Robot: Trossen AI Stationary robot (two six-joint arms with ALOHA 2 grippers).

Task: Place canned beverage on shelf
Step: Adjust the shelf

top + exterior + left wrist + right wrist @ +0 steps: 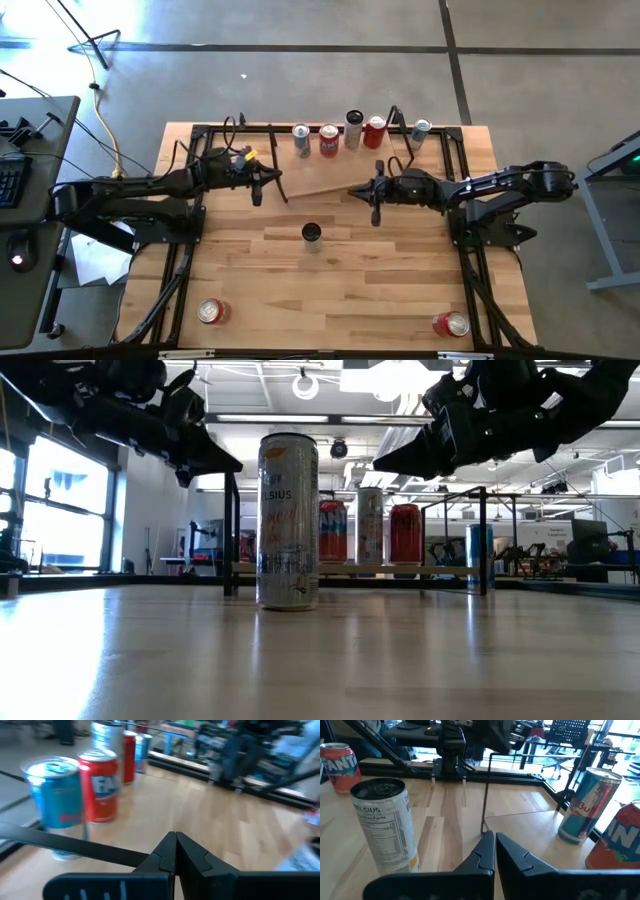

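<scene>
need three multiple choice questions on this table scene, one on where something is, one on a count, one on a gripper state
1. Where does the tall white can stand?
A. on the shelf
B. alone near the middle of the table
C. at a front corner

2. How many cans stand in the row on the shelf?
A. three
B. four
C. seven

3. How are the left gripper and the right gripper?
A. both shut, holding nothing
B. both wide open
C. each holding a can

Answers: 1 B, the high view shows it standing apart mid-table. 2 B, four tops line the shelf. 3 A, both wrist views show fingers pressed together with nothing between.
</scene>
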